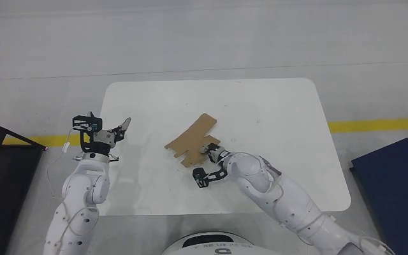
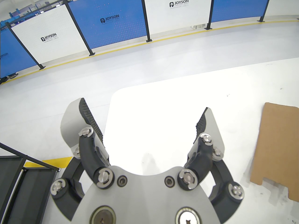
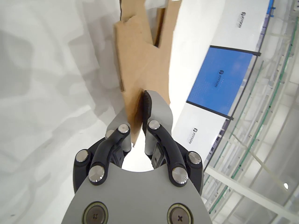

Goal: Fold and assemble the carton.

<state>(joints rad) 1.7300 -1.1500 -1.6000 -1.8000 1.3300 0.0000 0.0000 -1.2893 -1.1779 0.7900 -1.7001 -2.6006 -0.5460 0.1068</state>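
Assembly of the carton (image 1: 193, 140) stands at an early step, judging by the brown corrugated blank lying unfolded near the middle of the white surface (image 1: 274, 108), its flaps and notches spread out and no wall yet raised. The right tool (image 3: 143, 101) is closing on the blank's near edge, one pad to each side of the sheet and the cardboard not yet pinched tight between them. Gripping at the rim rather than the middle likely leaves the creases free to bend and gives the arm leverage to lift or turn a panel. Whether that edge has left the surface cannot be told with certainty, though the blank's far end appears to rest on it. The left tool (image 2: 144, 108) hangs over the surface's left edge, well apart from the carton, its ribbed fingers (image 2: 90, 120) spread wide and holding nothing. That open stance suggests it is kept ready to pin down or catch the opposite panel once a fold begins. The next move probably needs only the right tool, though thin board held at one edge alone may slide or twist across the smooth surface instead of creasing along its scored line.
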